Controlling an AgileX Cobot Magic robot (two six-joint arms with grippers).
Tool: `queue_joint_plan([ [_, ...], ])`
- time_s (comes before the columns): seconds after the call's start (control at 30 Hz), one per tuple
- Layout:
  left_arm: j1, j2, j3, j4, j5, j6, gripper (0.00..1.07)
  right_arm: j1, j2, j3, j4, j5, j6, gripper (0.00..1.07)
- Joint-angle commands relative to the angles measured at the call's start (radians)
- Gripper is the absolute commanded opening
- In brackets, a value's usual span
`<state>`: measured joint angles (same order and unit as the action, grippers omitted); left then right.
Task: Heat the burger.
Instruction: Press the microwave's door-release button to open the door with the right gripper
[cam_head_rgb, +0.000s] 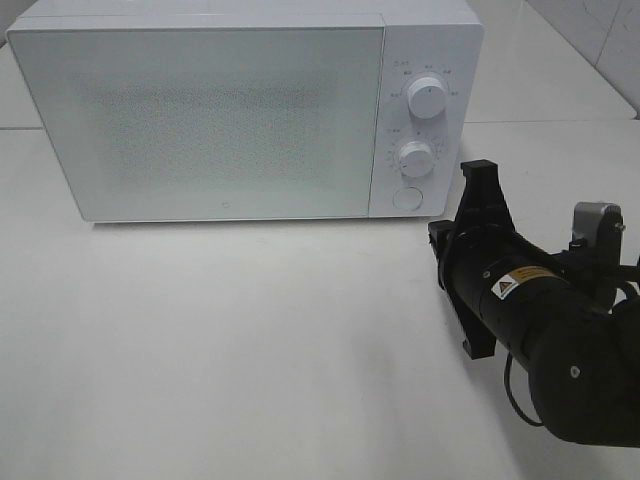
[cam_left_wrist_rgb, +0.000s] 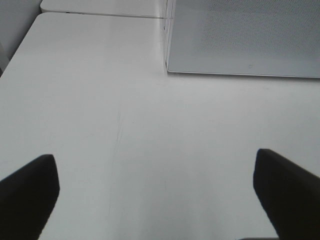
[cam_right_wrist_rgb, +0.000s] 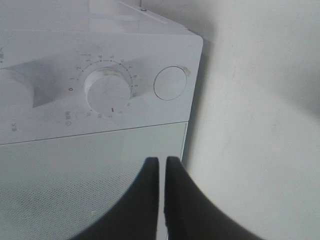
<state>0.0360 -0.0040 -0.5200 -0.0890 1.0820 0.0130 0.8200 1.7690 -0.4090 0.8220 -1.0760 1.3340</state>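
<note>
— What does the high camera show?
— A white table (cam_head_rgb: 250, 340) with a white microwave (cam_head_rgb: 200, 120) at twelve o'clock, its door shut. There is a tiled wall (cam_head_rgb: 600, 30) at two o'clock. The black right arm (cam_head_rgb: 520, 300) lies at four o'clock, pointing toward the panel's round button (cam_head_rgb: 407, 197).
— And the left wrist camera?
— The left gripper (cam_left_wrist_rgb: 154, 160) hangs over bare table with its fingers (cam_left_wrist_rgb: 30, 195) spread wide, holding nothing. A corner of the microwave lies ahead of it.
— The right wrist camera?
— The right gripper (cam_right_wrist_rgb: 161, 161) faces the microwave, close to the lower dial (cam_right_wrist_rgb: 106, 90) and the button. Its fingers are almost together with a thin slit between them, and nothing is gripped.
— Where is the burger?
— No view shows it, and the frosted door hides the inside.
</note>
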Motion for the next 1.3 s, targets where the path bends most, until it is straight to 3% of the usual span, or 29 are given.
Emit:
queue_joint_plan([
  [0.03, -0.001, -0.002, 0.003, -0.002, -0.011, -0.001, 0.98, -0.001, 0.002, -0.007, 0.01, 0.004, 0.024, 0.0],
  [0.33, -0.001, -0.002, 0.003, -0.002, -0.011, -0.001, 0.98, -0.031, 0.091, -0.07, -0.011, 0.023, 0.039, 0.0],
  [0.93, -0.001, -0.002, 0.003, -0.003, -0.011, -0.001, 0.98, -0.249, 0.251, -0.308, -0.221, 0.117, 0.08, 0.0],
  [1.3, -0.001, -0.002, 0.003, -0.003, -0.011, -0.001, 0.98, -0.267, 0.32, -0.4, -0.234, 0.156, 0.092, 0.0],
])
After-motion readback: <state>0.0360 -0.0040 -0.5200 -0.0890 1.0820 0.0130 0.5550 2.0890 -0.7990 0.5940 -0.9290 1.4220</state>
